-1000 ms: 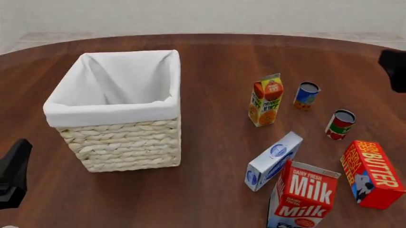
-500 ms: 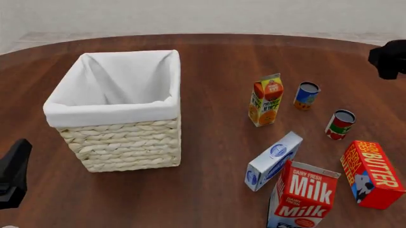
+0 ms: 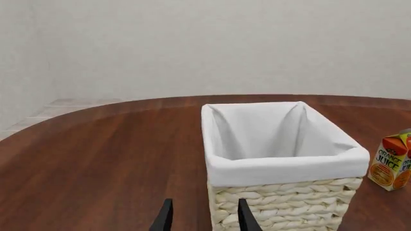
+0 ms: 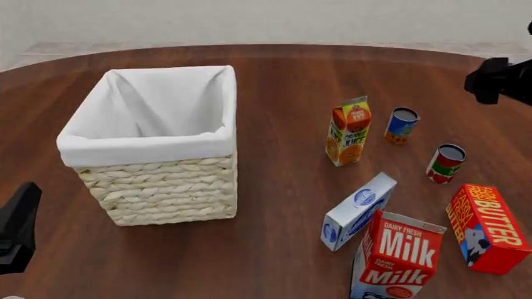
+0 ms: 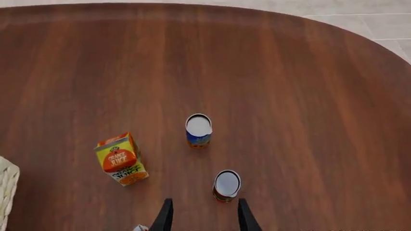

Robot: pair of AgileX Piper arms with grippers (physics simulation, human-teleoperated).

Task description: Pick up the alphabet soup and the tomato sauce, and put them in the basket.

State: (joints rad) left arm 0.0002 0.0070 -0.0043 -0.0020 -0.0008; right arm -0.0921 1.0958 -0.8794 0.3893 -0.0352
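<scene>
The alphabet soup [image 4: 402, 125] is a blue-labelled can standing upright at the right of the table, seen from above as the alphabet soup [image 5: 198, 131]. The tomato sauce [image 4: 445, 163], a red and green can, stands just nearer, and the tomato sauce [image 5: 226, 186] lies close ahead of my right gripper [image 5: 202, 219]. That gripper is open and empty, high above the cans. In the front view the right arm [image 4: 499, 81] shows dark at the right edge. The basket [image 4: 146, 149] stands at the left. My left gripper [image 3: 202, 219] is open and empty beside the basket [image 3: 282, 168].
An orange juice carton [image 4: 348, 131] stands left of the cans. Nearer the front are a lying blue and white carton [image 4: 357, 212], a milk carton [image 4: 399, 258] and a butter box [image 4: 489, 227]. The left arm [image 4: 17, 233] sits at the front left corner.
The right arm has moved leftward, further into the front view from the right edge. The left arm, the cans and the basket have stayed where they were.
</scene>
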